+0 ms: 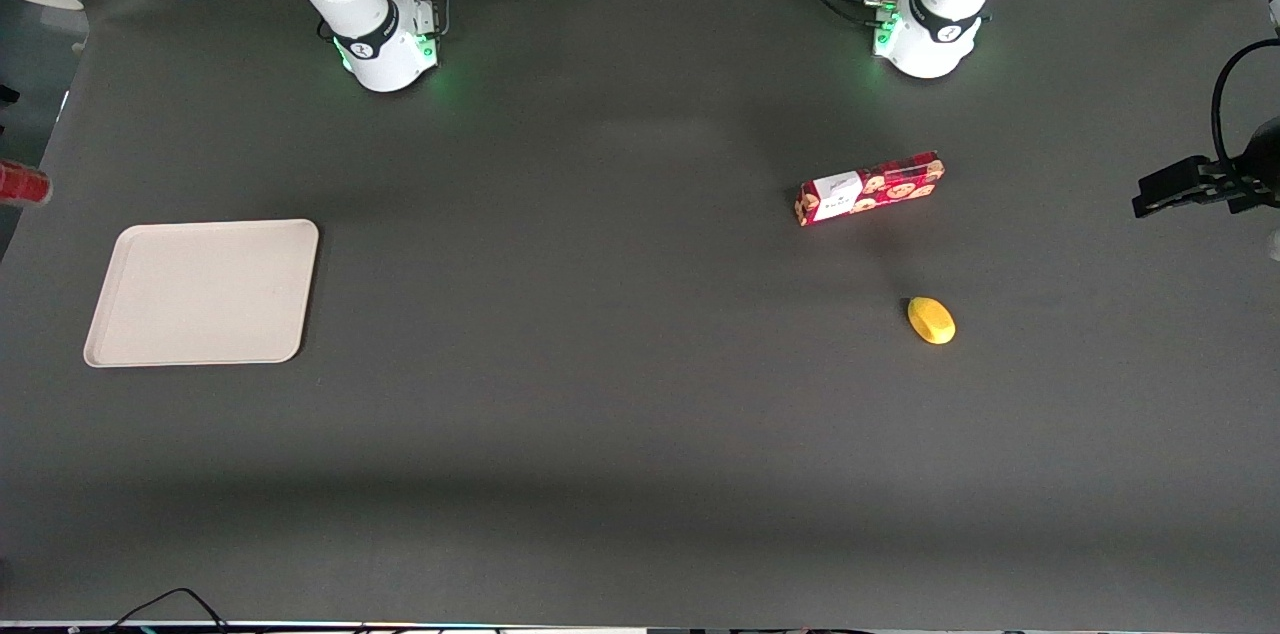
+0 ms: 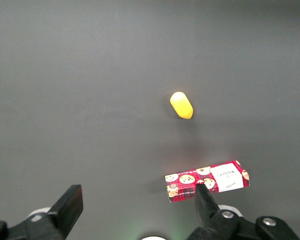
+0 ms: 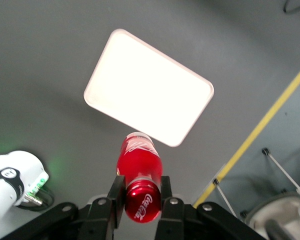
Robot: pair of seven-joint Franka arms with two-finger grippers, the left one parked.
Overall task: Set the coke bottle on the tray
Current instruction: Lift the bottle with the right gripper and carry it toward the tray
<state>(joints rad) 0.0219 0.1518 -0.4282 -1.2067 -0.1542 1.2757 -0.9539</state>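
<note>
Red coke bottle (image 3: pixel 138 172): gripped near its cap, carried high above the table, its lower end seen at the middle of one long edge of the tray.
Gripper (image 3: pixel 141 192): both fingers (image 3: pixel 116 192) pressed against the bottle's sides, held in the air above the tray's edge.
Tray (image 1: pixel 204 292): cream, lying flat near the table edge at the working arm's end, nothing on it.
Cookie box (image 1: pixel 870 188): red, laid flat toward the parked arm's end of the table.
Yellow object (image 1: pixel 931 320): lemon-like, set nearer the front camera than the box, apart from it.
</note>
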